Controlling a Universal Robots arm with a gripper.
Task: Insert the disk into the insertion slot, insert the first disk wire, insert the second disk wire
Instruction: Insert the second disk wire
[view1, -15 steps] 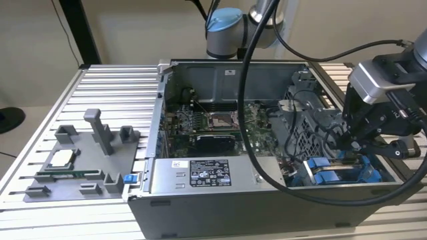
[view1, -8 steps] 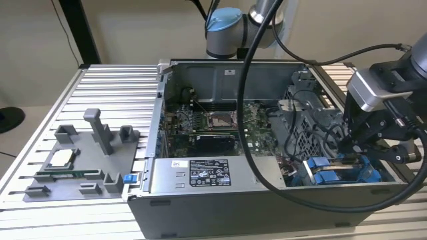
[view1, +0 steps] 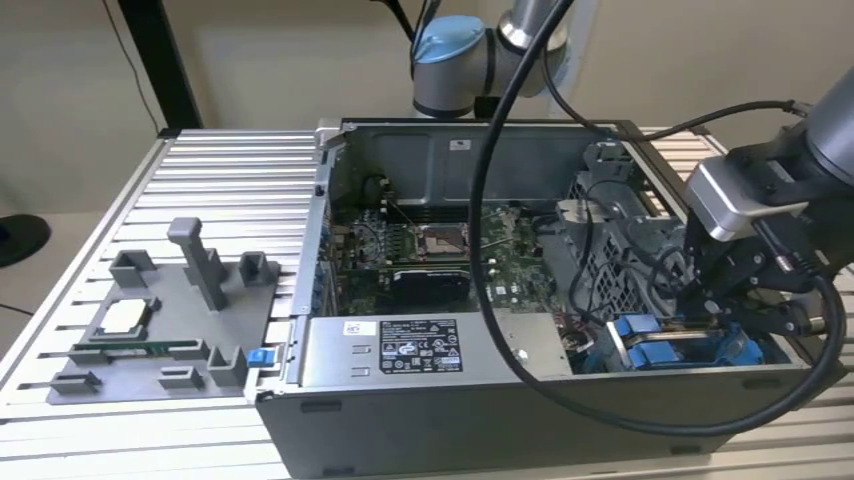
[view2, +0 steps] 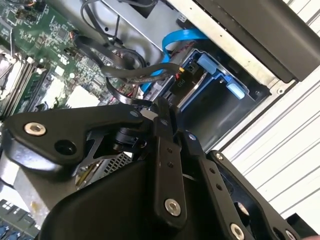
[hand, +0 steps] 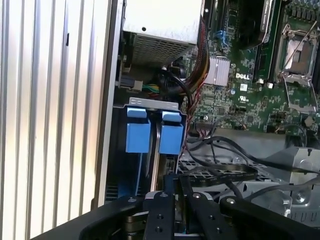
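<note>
Gripper (view1: 710, 318) poised over the case's (view1: 441, 425) 4 o'clock corner, slot (view1: 674, 345) just beneath, blue tabs (hand: 150, 131) straight ahead of its tips (finger state unclear).

Arm bent low, gripper (view1: 717, 322) fingers (view2: 162, 117) pressed together.

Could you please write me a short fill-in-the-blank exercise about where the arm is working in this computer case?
1. The gripper hangs over the ____ plastic tabs in the computer case.
2. In the exterior view, the grey tray of parts lies to the case's ____.
3. The motherboard inside the case is ____ in colour.

Missing words: blue; left; green
</note>
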